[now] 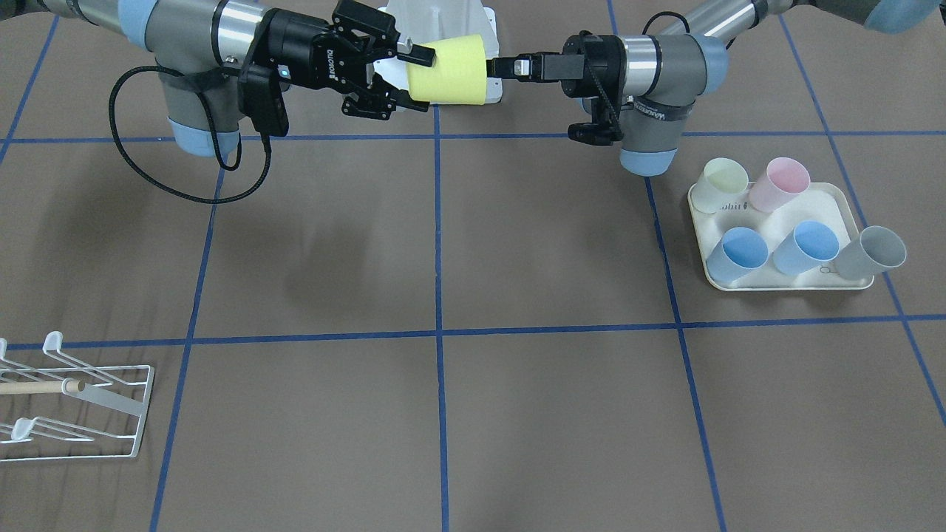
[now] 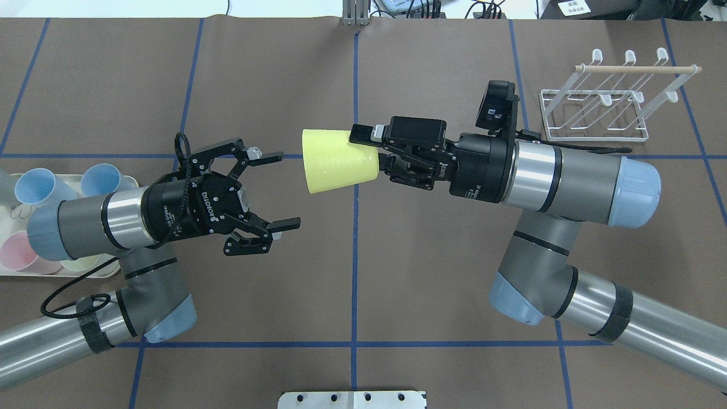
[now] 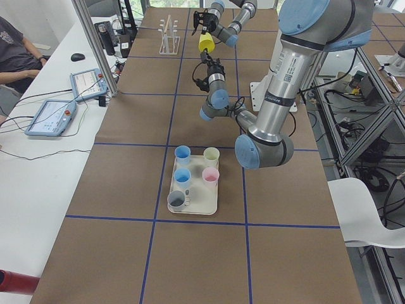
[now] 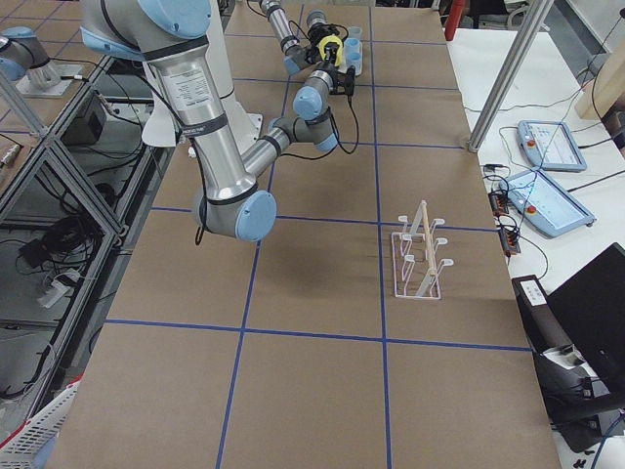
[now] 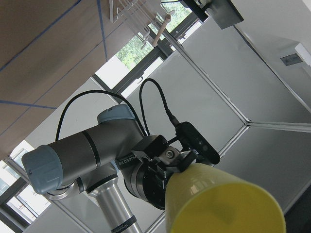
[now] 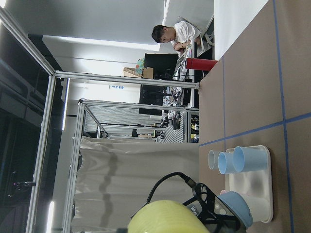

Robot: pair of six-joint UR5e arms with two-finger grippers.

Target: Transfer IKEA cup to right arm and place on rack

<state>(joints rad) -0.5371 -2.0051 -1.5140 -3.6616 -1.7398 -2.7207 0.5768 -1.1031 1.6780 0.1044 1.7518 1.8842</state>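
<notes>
The yellow IKEA cup (image 2: 338,161) is lying on its side in the air above the middle of the table (image 2: 426,272), its mouth pointing toward the left arm (image 2: 85,227). The right claw (image 2: 372,156) is clamping the cup's narrow base end. The left claw (image 2: 289,188) is hovering just beside the mouth, fingers spread apart and not touching it. The white wire rack (image 2: 660,102) is standing well off on the right arm's (image 2: 568,170) side. Opposite, a cream tray (image 1: 828,203) is carrying five cups (image 1: 743,247): two blue, one pink, one pale yellow and one grey.
</notes>
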